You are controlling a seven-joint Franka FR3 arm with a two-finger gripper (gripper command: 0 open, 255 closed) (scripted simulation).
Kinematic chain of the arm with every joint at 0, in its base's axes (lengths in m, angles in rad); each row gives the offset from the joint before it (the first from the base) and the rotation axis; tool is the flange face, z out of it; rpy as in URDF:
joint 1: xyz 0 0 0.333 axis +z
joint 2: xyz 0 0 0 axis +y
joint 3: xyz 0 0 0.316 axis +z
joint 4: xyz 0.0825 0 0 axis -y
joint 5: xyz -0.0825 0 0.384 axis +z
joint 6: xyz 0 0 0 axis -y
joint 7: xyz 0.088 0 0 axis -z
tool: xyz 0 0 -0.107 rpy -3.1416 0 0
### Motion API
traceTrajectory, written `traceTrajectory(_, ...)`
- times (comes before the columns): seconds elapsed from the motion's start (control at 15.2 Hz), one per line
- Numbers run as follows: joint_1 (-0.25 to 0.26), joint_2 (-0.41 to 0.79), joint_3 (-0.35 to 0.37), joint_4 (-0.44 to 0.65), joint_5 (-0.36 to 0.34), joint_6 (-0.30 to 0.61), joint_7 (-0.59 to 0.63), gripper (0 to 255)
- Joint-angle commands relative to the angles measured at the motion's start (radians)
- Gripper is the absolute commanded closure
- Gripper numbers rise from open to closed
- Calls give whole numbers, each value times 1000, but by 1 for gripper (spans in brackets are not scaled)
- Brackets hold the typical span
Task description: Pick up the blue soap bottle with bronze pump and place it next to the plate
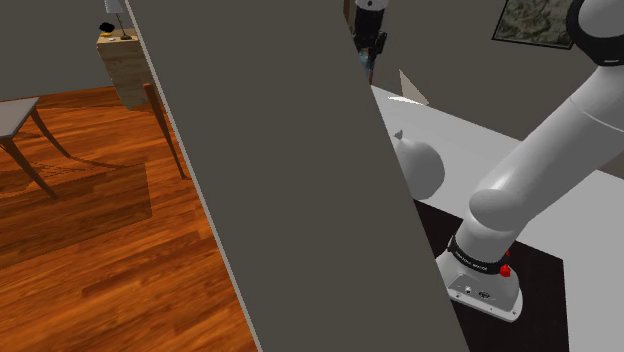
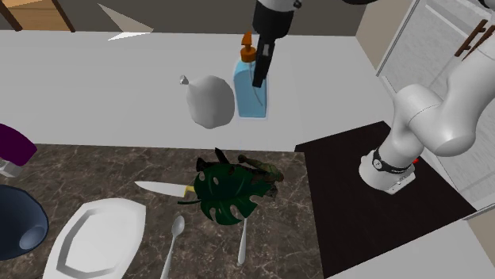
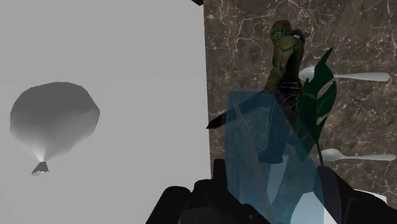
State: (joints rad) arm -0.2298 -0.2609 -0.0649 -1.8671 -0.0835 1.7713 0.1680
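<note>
Dark brown and marbled, one part of the bench (image 2: 95,87) carries the plate (image 2: 94,238). Well apart from the plate is the translucent blue bottle (image 2: 247,103), clasped, it seems, by the end effector (image 2: 259,78) just under its bronze pump (image 2: 247,51). I judge the bottle stiff, fairly light, and slick-sided; squeezing its flat faces, not the thin pump, should keep it from twisting or slipping.

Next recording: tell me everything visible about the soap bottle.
The soap bottle is a flat, translucent pale-blue body topped by an orange-brown pump. It is upright over the white counter, beside a grey rounded lump, clasped between the gripper's black fingers. Whether it rests on the counter is unclear.
</note>
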Motion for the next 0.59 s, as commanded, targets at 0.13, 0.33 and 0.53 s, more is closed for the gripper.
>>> traceTrajectory(0.13, 24, 70, 40, 16, 1, 49, 68, 255)
traceTrajectory(0.33, 44, 134, 69, 38, -2, 86, 121, 255)
traceTrajectory(0.53, 65, 205, 96, 73, -10, 119, 172, 255)
